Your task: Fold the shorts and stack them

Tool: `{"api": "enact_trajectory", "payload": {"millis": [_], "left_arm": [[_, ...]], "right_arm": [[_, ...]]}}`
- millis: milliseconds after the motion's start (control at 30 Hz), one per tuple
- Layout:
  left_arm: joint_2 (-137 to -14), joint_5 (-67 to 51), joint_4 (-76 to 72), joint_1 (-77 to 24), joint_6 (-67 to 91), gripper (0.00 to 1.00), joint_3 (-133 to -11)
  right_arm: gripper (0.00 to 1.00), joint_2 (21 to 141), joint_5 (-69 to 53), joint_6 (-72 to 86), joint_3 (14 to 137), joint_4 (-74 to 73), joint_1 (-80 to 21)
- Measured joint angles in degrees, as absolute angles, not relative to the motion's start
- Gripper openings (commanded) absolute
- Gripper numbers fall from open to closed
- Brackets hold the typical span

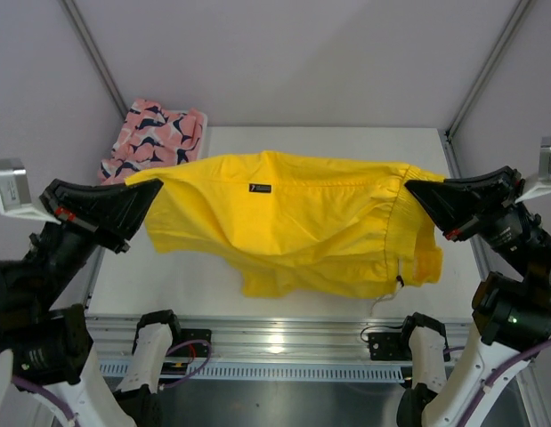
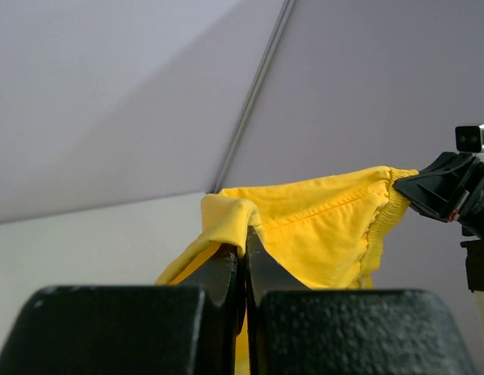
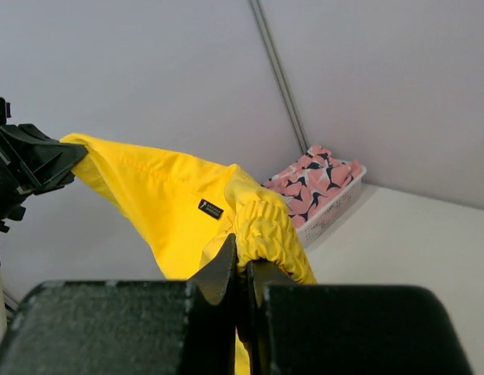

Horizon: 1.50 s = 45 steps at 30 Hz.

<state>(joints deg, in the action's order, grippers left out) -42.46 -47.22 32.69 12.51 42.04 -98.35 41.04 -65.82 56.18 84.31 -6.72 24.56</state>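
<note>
The yellow shorts [image 1: 293,227] hang stretched across the middle of the desk [image 1: 150,280], pinned at one end of the waistband and at a leg hem. The left fingers [image 1: 156,188] are pressed shut on a bunched fold of cloth at the left corner, and the right fingers [image 1: 409,186] are clamped just as tightly on the gathered elastic at the right corner. Both wrist views show the two black tips meeting with yellow cloth squeezed between them, so there is no gap at either grip. Holding the corners apart and raised pulls the top edge into a nearly straight line, and the weight of the cloth then draws the legs down and eases out the wrinkles. The lower part sags toward the near edge and hangs in the air above the desk, with the gathered waistband under the right corner. A small dark label [image 1: 259,188] shows near the middle of the top edge. The pink shorts [image 1: 155,138], printed with navy and white whales, lie crumpled in the white mesh basket [image 3: 331,211] at the far left corner, just behind the left end of the yellow pair. I judge this to be the early spreading step: the yellow pair is held taut so it can be laid flat for a clean first fold, and stacking cannot begin until both pairs are folded
</note>
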Motion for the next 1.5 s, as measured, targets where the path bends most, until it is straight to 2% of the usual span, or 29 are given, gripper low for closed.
{"api": "enact_trajectory", "payload": {"millis": [200, 500, 700, 933, 1067, 1167, 1300, 1500], "left_arm": [[-40.88, -46.28, 35.57, 12.49, 40.84, 0.0, -100.75], [-43.51, -39.75, 45.17, 4.95, 37.12, 0.0, -107.15], [-43.7, -33.17, 50.81, -1.02, 33.47, 0.0, -112.36], [-40.64, -28.93, 50.72, -2.5, 31.53, 0.0, -111.59], [-34.68, -20.95, 49.84, -6.48, 29.91, 0.0, -108.95], [-31.29, -14.46, 48.9, -12.05, 29.32, 0.0, -107.18], [-30.65, -8.38, 46.04, -19.14, 28.82, 0.0, -103.63], [-32.4, 0.89, 46.35, -23.83, 27.86, 0.0, -96.66]], "right_arm": [[0.0, 41.15, -64.6, 55.2, 88.71, -8.97, 20.8], [0.0, 46.33, -59.13, 45.78, 104.25, -26.22, 11.68], [0.0, 46.28, -56.14, 40.8, 105.03, -33.41, 6.5], [0.0, 42.44, -51.16, 37.93, 106.15, -35.05, 2.35], [0.0, 37.32, -41.47, 34.02, 106.67, -35.0, -7.53], [0.0, 34.5, -30.96, 30.81, 105.19, -35.16, -18.61], [0.0, 34.15, -17.58, 27.42, 100.38, -33.74, -32.67], [0.0, 35.83, 1.56, 23.2, 92.79, -35.83, -47.11]]}}
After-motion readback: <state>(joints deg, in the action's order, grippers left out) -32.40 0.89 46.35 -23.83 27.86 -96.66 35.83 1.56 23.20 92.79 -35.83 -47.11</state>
